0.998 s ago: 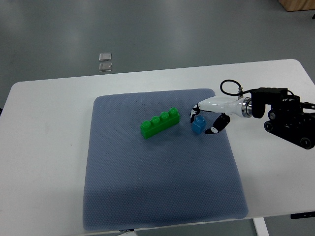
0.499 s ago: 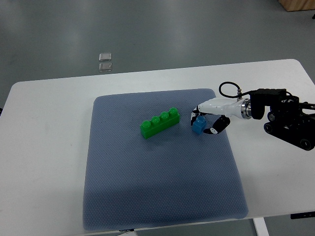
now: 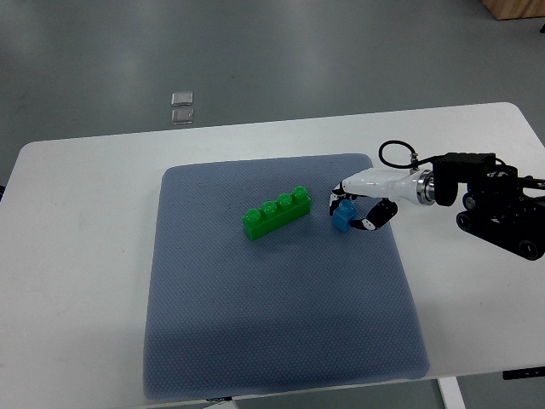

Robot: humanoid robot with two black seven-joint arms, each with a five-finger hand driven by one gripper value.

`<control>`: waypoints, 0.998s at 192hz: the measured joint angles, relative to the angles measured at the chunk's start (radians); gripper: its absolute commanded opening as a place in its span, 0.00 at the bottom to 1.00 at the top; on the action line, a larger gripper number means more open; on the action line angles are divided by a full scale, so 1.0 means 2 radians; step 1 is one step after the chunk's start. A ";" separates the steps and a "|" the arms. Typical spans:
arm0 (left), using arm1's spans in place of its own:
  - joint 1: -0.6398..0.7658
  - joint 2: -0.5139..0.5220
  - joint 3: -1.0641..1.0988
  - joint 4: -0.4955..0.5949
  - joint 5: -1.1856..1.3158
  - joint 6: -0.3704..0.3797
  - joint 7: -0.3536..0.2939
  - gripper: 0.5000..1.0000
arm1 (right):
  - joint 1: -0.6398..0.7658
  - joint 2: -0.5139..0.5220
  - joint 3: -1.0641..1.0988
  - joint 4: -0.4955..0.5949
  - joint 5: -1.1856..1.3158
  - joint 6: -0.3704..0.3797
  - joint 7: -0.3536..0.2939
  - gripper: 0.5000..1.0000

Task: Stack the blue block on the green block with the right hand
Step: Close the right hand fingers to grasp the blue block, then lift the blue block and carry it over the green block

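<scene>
- The right hand [image 3: 351, 209] reaches in from the right, low over the mat [image 3: 272, 341].
- Its fingers [image 3: 368, 223] are curled around the blue block [image 3: 343, 216], gripping it.
- The blue block looks tipped a little, and I cannot tell if it touches the mat.
- The green block [image 3: 276, 211] lies on the mat to the hand's left, near but apart.
- The mat lies on the white table [image 3: 77, 281].

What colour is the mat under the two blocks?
The mat is a dull grey-blue with a fine dotted texture, shown in the top view.
</scene>
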 measured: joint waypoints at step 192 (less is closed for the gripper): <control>0.000 0.000 0.000 0.000 0.000 0.000 0.000 1.00 | 0.006 -0.006 0.006 0.005 0.000 -0.020 0.014 0.02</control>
